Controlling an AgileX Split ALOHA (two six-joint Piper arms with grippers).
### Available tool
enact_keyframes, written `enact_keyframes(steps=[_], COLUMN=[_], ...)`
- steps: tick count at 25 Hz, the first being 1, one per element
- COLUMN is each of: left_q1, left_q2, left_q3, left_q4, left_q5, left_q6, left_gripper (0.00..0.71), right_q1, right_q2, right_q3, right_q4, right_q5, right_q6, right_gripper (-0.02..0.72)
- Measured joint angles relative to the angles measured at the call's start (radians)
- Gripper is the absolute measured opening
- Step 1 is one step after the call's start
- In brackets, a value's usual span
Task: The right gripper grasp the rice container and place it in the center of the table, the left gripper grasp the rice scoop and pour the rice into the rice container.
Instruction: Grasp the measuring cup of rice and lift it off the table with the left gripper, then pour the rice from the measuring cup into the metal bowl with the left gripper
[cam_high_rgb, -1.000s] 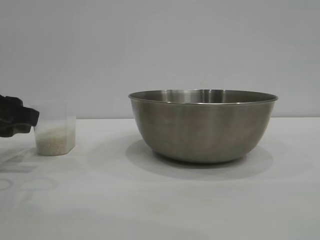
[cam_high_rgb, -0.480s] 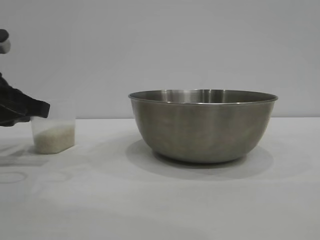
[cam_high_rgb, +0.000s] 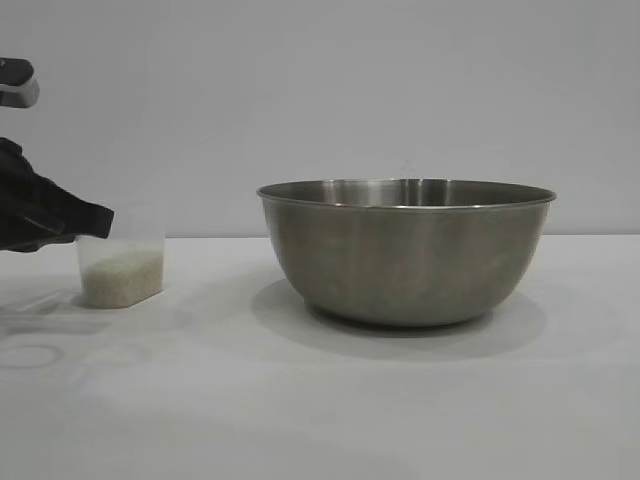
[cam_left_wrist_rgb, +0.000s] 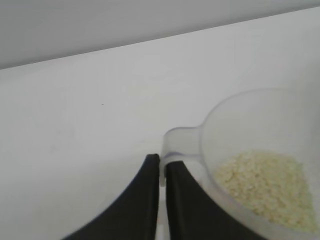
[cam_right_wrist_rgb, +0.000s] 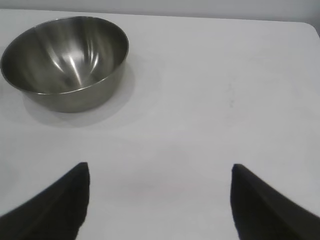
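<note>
Obstacle: rice container (cam_high_rgb: 405, 252) on counter (cam_high_rgb: 320, 400).
Open lane: bare counter between rice scoop (cam_high_rgb: 122, 270) and container.

Left gripper (cam_left_wrist_rgb: 162, 172) low at the exterior view's left edge, fingers pinched nearly together; right gripper (cam_right_wrist_rgb: 159, 175) raised, fingers spread wide.

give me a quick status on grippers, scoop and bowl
Left gripper jaws shut on scoop handle, rice inside. Right gripper open, clear of bowl. Bowl empty, nothing between scoop and bowl.
</note>
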Motion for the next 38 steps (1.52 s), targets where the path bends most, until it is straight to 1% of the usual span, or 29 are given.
enact_keyframes(steps=[4, 6, 15, 20, 24, 29, 36, 38], left_q1=[0.0, 0.0, 0.0, 0.0, 0.0, 0.0, -0.056, -0.064], left_q2=[0.0, -0.013, -0.181, -0.237, -0.239, -0.239, -0.239, -0.239], left_q3=[0.0, 0.0, -0.002, -0.066, -0.141, -0.225, -0.288, -0.29], left_q4=[0.017, 0.046, 0.205, 0.329, 0.41, 0.546, 0.667, 0.712], left_q5=[0.0, 0.003, 0.007, 0.007, 0.007, 0.007, 0.007, 0.007], left_q6=[0.002, 0.008, 0.174, 0.289, 0.362, 0.418, 0.678, 0.749], left_gripper=[0.0, 0.0, 0.0, 0.0, 0.0, 0.0, 0.0, 0.0], right_q1=[0.0, 0.0, 0.0, 0.0, 0.0, 0.0, 0.0, 0.0], right_q2=[0.0, 0.0, 0.0, 0.0, 0.0, 0.0, 0.0, 0.0], right_q3=[0.0, 0.0, 0.0, 0.0, 0.0, 0.0, 0.0, 0.0], right_q4=[0.0, 0.0, 0.0, 0.0, 0.0, 0.0, 0.0, 0.0], right_q5=[0.0, 0.0, 0.0, 0.0, 0.0, 0.0, 0.0, 0.0], right_q6=[0.0, 0.0, 0.0, 0.0, 0.0, 0.0, 0.0, 0.0], right_gripper=[0.538, 0.538, 0.538, 0.538, 0.538, 0.538, 0.538, 0.538])
